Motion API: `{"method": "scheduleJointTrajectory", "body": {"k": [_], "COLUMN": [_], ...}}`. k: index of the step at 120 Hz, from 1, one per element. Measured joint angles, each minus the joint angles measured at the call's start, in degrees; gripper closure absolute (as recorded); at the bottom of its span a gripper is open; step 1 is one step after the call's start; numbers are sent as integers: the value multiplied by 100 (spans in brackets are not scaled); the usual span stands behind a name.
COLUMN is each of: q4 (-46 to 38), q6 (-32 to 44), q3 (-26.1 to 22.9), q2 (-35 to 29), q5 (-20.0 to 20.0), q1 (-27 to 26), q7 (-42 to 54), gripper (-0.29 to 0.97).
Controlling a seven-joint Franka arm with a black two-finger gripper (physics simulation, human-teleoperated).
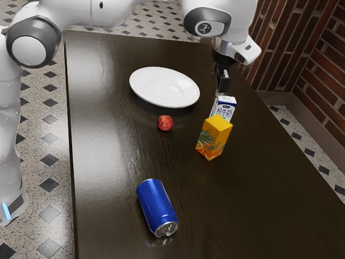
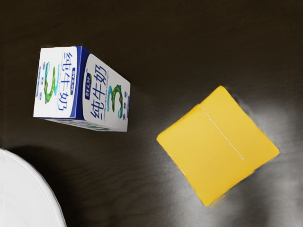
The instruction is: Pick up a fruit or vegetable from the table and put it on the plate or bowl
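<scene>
Blue can [image 1: 157, 208] nearest, on its side; apple [image 1: 165, 123] mid-table, just short of plate [image 1: 164, 86], not touching; prob. light, firm, smooth, may roll; take across middle, top-down; juice [image 1: 214, 137] & milk [image 1: 223, 106] upright, toward ext. view's right; gripper [image 1: 222, 86] hovers above milk, open or closed can't tell; table [image 1: 108, 135] dark glossy wood; tiled floor [image 1: 43, 162], brick wall [image 1: 302, 48] beyond.

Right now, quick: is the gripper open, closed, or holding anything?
Gripper: cannot be told whether open or closed; it hangs near the milk carton, with nothing visibly held.
</scene>
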Motion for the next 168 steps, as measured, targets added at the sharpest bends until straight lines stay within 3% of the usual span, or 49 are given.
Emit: {"method": "scheduleJointTrajectory", "body": {"k": [20,42,63,79,97,118,133,147,168], "q4": [273,224,173,-866,-2881,-3893,-3840,-3376,-3283], "q6": [-15,-45,-126,-324,-77,454,748,958,1116], "q3": [-213,-157,-124,269,366,380,381,416,508], "q2": [-53,439,438,-733,-2061,-2587,-2360,-1627,-1190], "q5": [139,91,-55,-380,-1028,-1575,-1868,-2002,-2127], "q1": [-725,-504,-510,-488,142,645,1105,1200,1343], "q7": [-27,-76,-263,-505,-942,-1365,-1529,-1646,-1784], "gripper": [0,0,0,0,0,0,0,0,0]}}
